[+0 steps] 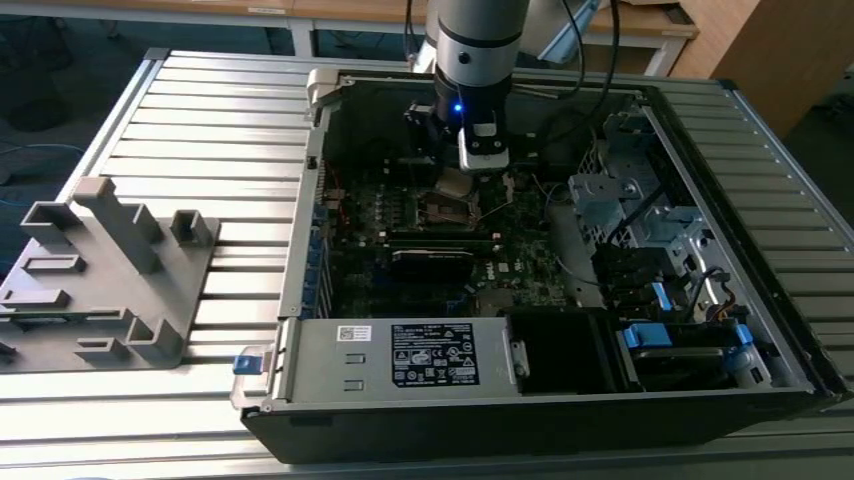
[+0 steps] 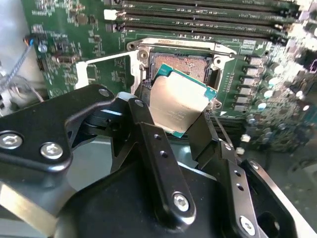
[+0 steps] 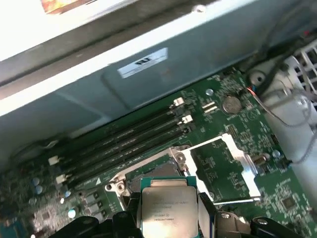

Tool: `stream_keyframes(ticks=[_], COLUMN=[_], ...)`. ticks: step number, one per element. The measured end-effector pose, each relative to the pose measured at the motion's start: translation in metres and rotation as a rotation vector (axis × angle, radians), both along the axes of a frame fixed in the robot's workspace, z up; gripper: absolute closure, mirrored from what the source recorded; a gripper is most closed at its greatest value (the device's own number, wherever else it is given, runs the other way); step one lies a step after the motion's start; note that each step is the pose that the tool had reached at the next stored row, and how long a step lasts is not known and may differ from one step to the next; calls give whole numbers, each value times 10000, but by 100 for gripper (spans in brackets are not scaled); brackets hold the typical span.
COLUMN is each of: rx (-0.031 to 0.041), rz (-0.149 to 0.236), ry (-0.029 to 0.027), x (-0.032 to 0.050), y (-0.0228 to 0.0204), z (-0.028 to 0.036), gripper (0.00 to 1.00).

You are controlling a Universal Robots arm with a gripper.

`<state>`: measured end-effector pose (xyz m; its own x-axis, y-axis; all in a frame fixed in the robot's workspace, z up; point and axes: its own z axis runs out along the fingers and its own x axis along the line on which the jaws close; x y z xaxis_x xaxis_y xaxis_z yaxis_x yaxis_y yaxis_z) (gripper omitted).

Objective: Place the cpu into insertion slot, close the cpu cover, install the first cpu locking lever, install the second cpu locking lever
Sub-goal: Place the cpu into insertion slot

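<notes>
End effector (image 2: 171,113) grips the cpu (image 2: 179,100) above the insertion slot (image 2: 187,61)

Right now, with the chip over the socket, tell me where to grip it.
Grip the chip by two opposite edges, coming from above its metal top. It is flat and thin, so only the edges offer purchase, and its underside must stay free for the socket. The end effector holds it that way.
</notes>
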<state>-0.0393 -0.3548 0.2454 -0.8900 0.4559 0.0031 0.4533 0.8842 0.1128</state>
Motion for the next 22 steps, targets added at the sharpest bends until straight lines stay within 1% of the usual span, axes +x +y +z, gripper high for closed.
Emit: stream_keyframes(ticks=[4, 5, 11, 13, 22], rx=[1, 1, 1, 1, 1], rz=[-719, -833, -842, -940, -2540], ry=[-1, 0, -1, -1, 0], x=[0, 0, 0, 0, 0], y=[0, 0, 0, 0, 0], z=[-7, -7, -8, -9, -24], gripper=[46, 46, 46, 46, 46])
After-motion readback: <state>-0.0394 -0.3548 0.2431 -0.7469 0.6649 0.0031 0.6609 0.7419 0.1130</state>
